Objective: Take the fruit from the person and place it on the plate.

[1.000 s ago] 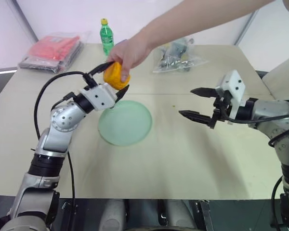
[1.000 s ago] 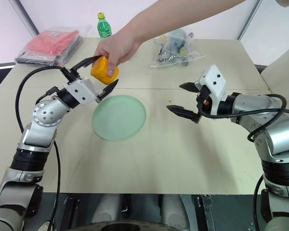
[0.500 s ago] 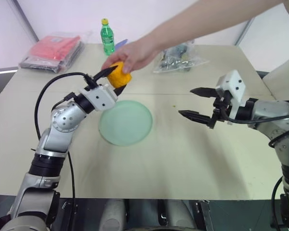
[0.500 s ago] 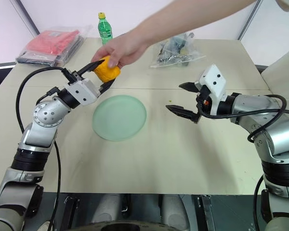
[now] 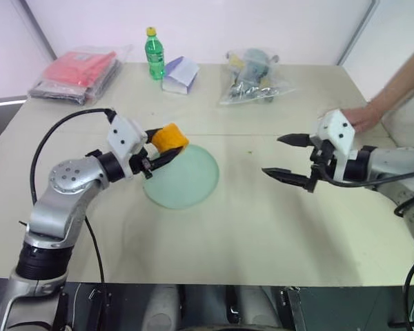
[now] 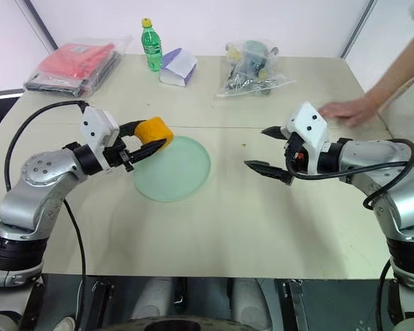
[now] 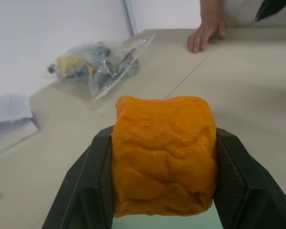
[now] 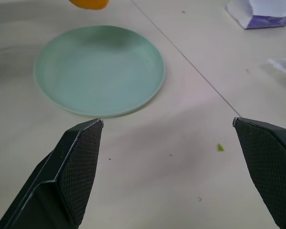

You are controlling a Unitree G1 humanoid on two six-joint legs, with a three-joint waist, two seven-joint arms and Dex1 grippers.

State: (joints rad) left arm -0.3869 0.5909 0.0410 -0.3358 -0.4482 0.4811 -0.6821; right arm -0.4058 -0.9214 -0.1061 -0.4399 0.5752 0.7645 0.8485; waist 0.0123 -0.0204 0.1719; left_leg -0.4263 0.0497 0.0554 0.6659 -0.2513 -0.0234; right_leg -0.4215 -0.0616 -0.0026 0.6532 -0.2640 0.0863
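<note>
the orange-yellow, blocky fruit (image 5: 170, 137) is held off the table above the plate's (image 5: 186, 183) 10 o'clock rim. the pale mint-green round plate is laid flat and bare at the table's middle. the person's hand (image 5: 361, 117) is rested palm-down at the table's 3 o'clock edge.

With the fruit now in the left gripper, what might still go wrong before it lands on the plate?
1. The left gripper holds the glossy orange-yellow fruit above the far-left edge of the pale mint-green round plate; released here, it may roll onto the beige table.
2. The fingers pinch only its sides, so it might slip while being carried.
</note>
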